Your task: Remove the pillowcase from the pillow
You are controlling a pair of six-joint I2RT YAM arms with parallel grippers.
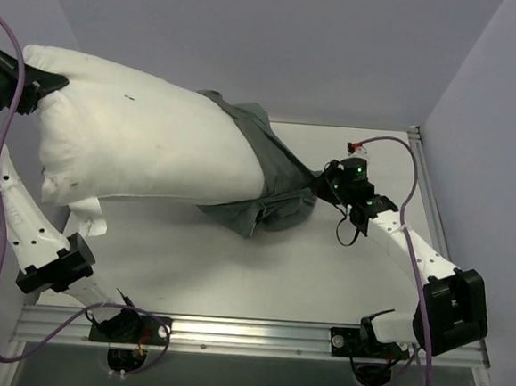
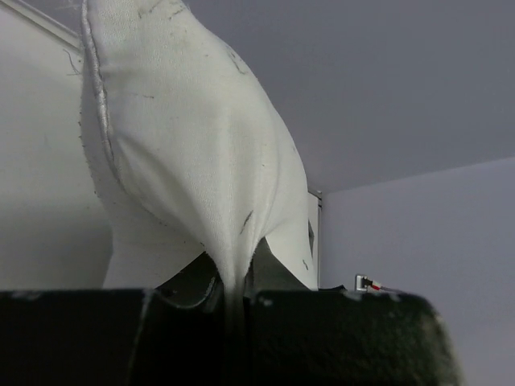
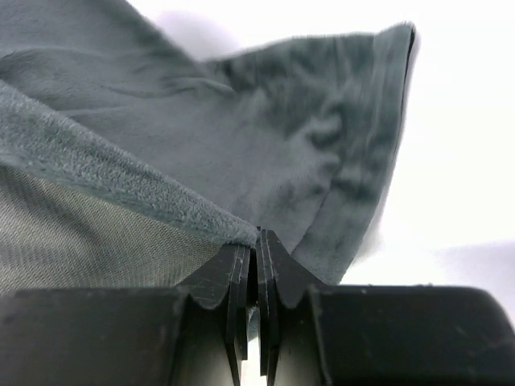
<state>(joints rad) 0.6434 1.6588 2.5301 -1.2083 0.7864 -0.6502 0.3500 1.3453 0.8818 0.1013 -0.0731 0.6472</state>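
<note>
Grey pillowcase [image 1: 274, 163] — holds pillow [image 1: 146, 139] end (mostly bared) | right fingers [image 3: 282, 277] pinching it

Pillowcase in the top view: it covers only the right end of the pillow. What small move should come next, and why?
Probably the right claw should pull a little to the right, away from the pillow. It is shut on the grey pillowcase, which covers only that end, while the left claw pinches the pillow's opposite corner and can anchor it.
</note>
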